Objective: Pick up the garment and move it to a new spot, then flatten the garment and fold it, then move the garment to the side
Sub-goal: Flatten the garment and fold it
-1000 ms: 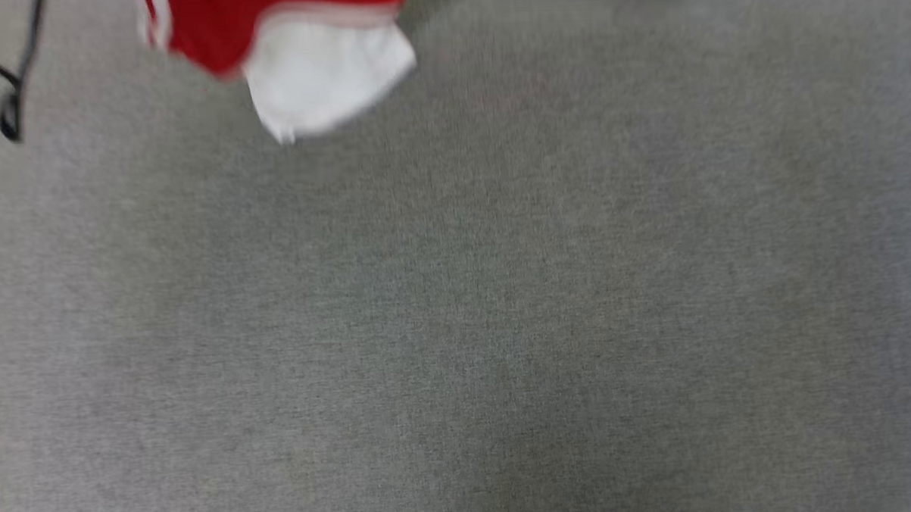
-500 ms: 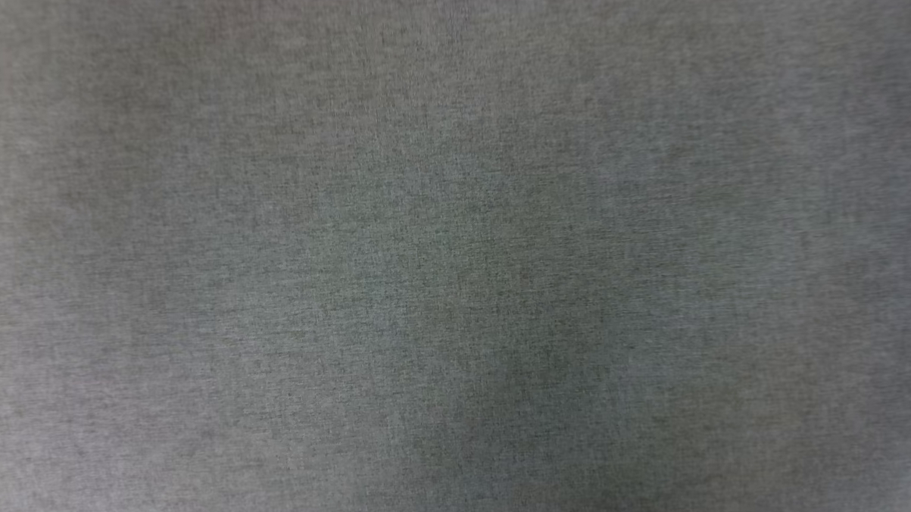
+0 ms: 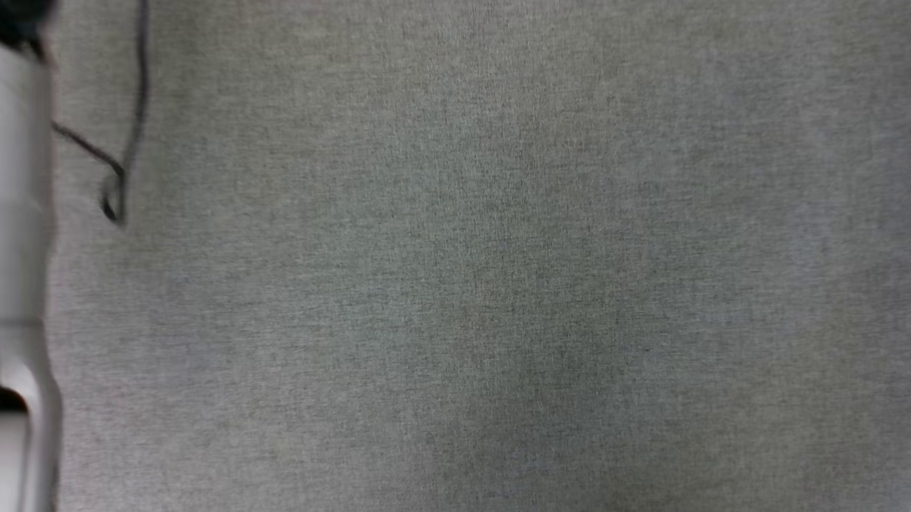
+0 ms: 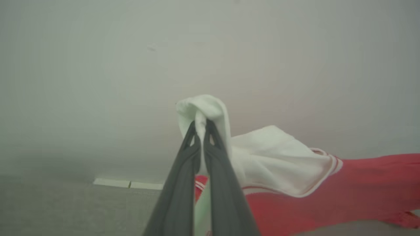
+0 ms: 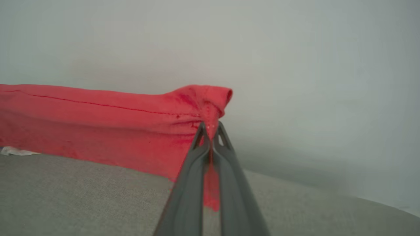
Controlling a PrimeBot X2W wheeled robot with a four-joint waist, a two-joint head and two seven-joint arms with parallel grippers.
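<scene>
- The left end effector (image 4: 200, 124) pinches a white fold of the garment (image 4: 279, 157) between its 2 fingers, and the red cloth trails off to its right.
- The right end effector (image 5: 210, 125) is clamped on a red hem, with the cloth stretching to its left above the grey surface (image 5: 82, 196).
- The head camera has shifted. The garment it showed 1 s ago is out of frame, and a pale forearm (image 3: 2, 188) and a black cable (image 3: 129, 131) now show.

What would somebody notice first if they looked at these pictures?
The bright red soft jersey with its white part jumps out. In the left wrist view the left gripper is shut on a white fold of it, and in the right wrist view the right gripper pinches a red fold. The head view has plain grey woven cloth, with a pale forearm at its left edge.
</scene>
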